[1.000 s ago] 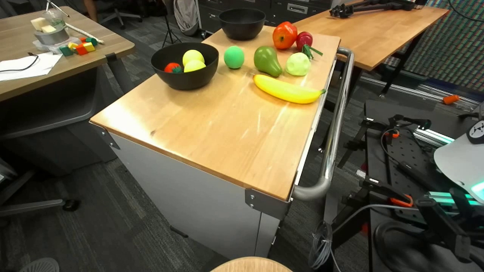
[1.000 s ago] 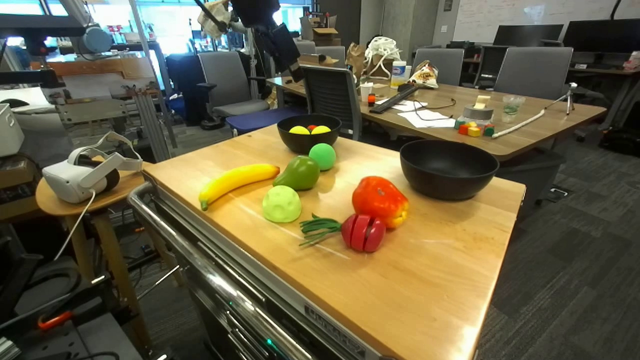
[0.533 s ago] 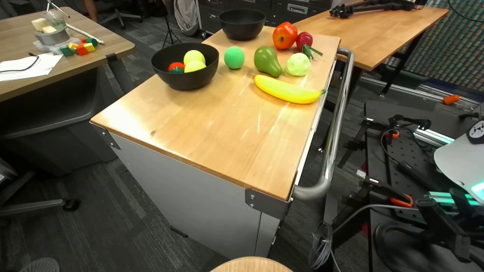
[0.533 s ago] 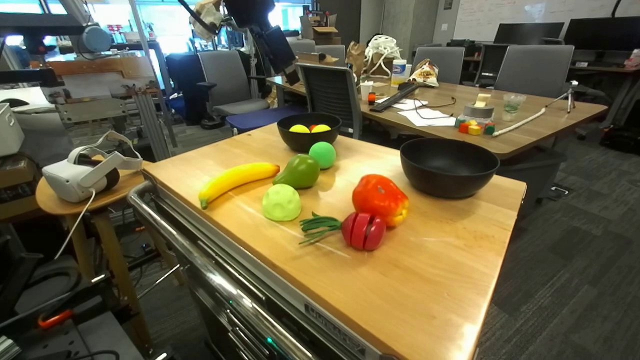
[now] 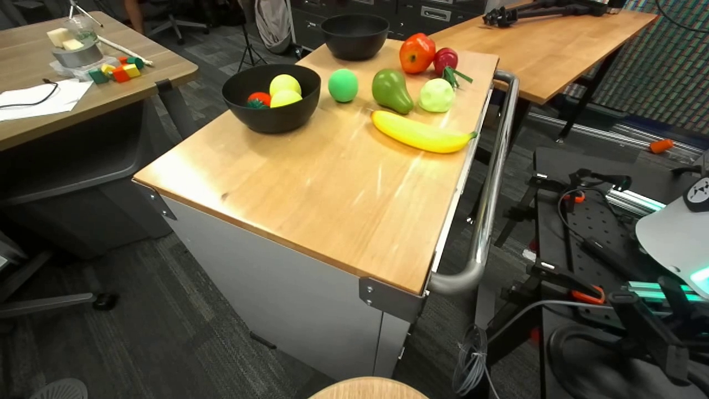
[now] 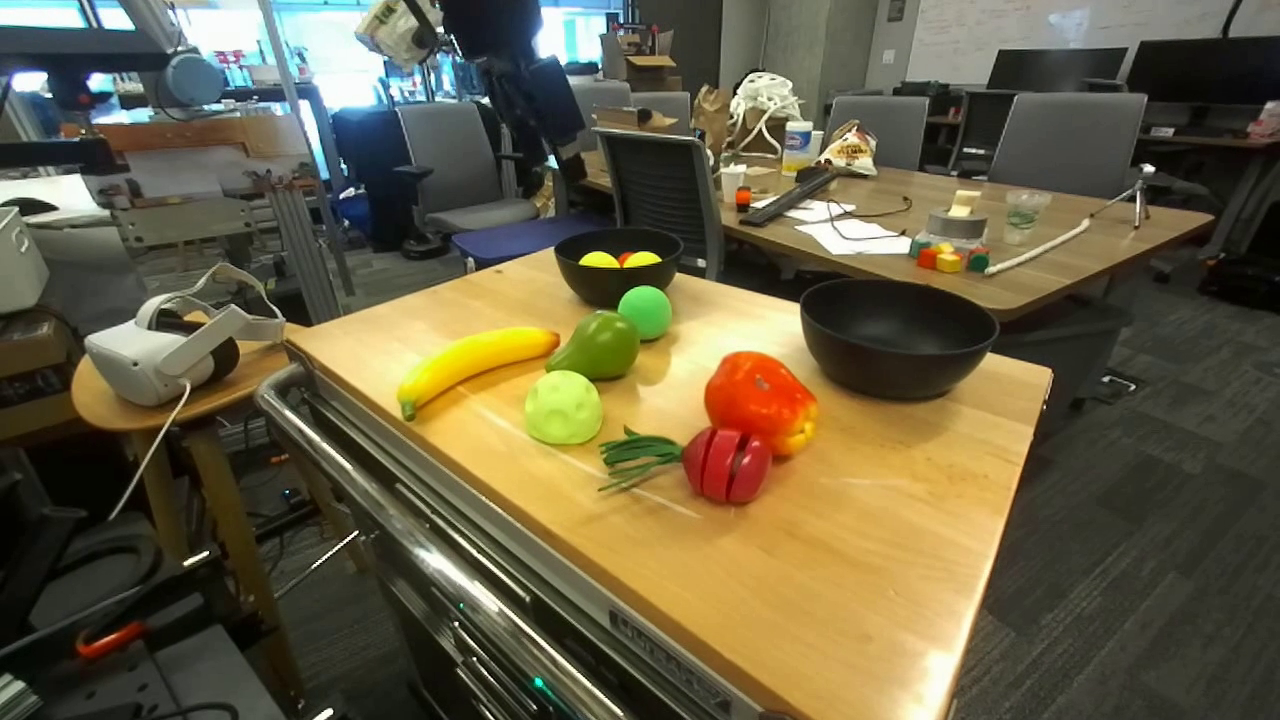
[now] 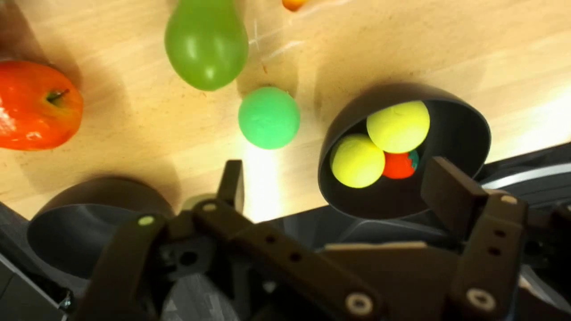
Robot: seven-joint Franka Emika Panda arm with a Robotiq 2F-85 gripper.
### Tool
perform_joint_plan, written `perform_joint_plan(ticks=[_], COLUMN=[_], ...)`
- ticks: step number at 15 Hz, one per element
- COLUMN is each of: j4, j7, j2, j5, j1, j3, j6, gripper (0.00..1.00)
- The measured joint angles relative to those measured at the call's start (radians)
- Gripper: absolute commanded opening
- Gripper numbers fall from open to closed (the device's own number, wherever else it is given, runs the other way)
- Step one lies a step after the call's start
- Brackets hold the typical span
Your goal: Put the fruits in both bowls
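Two yellow balls (image 7: pixel 398 127) and a small red piece (image 7: pixel 398 166) lie in a black bowl (image 5: pixel 271 119). The other black bowl (image 6: pixel 895 350) looks empty in both exterior views. On the wooden top lie a green ball (image 5: pixel 343 86), a green pear (image 5: pixel 390 91), a yellow banana (image 5: pixel 421 133), a pale green ball (image 6: pixel 564 407), an orange-red fruit (image 6: pixel 755 395) and a sliced red piece with green stalks (image 6: pixel 727 465). My gripper (image 7: pixel 341 183) is open with nothing held, up in the air; in an exterior view the gripper (image 6: pixel 550 172) shows beyond the filled bowl.
A metal handle rail (image 5: pixel 493 183) runs along one edge of the cart top. Beyond the bowls stand a chair (image 6: pixel 660 190) and a table (image 6: pixel 1060 250) with colored blocks and papers. A stool with a white headset (image 6: pixel 180 360) stands beside the cart.
My gripper has drifted left and slightly down in an exterior view, its two fingers now showing apart. Inside the filled bowl, the red piece and a yellow ball have shifted slightly.
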Motion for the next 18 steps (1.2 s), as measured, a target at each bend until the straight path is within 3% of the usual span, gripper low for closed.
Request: perform_joint_plan(ticks=[3,6,10,18], j4=[0.001,0.0,-0.001,-0.001], j7=[-0.092,-0.127,-0.151,-0.263], j2=[-0.026,-0.017,0.028,0.16], j5=[0.02,0.02,0.034,0.201], j1=[-0.032,-0.073,-0.103,-0.105], j3=[-0.013,-0.028,-0.054,-0.075], j6=[-0.14,-0.206,-0.216,-0.215], gripper=[1.0,1.0,1.0,1.0])
